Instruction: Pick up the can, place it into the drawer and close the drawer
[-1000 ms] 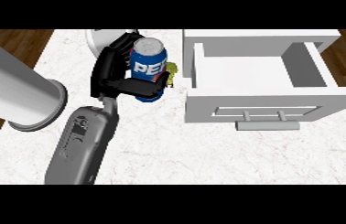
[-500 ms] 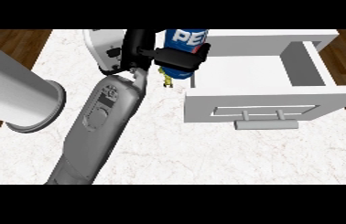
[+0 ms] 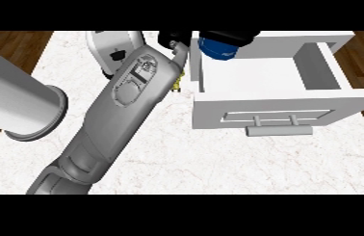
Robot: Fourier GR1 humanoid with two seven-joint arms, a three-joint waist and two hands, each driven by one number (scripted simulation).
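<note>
Over drawer (image 3: 323,71): can (image 3: 219,48) in robot hand (image 3: 213,37)

Grey panelled forearm (image 3: 121,110), black hand (image 3: 226,36)

one blue cylindrical can (image 3: 219,47) showing | one open white drawer (image 3: 266,115) with one grey bar handle (image 3: 279,130) showing | one grey forearm (image 3: 117,114) showing | one black hand (image 3: 186,38) showing | one white marbled counter (image 3: 213,163) lying under all

Robot hand (image 3: 217,37) hides most of the can (image 3: 219,48), cut off at top
</note>
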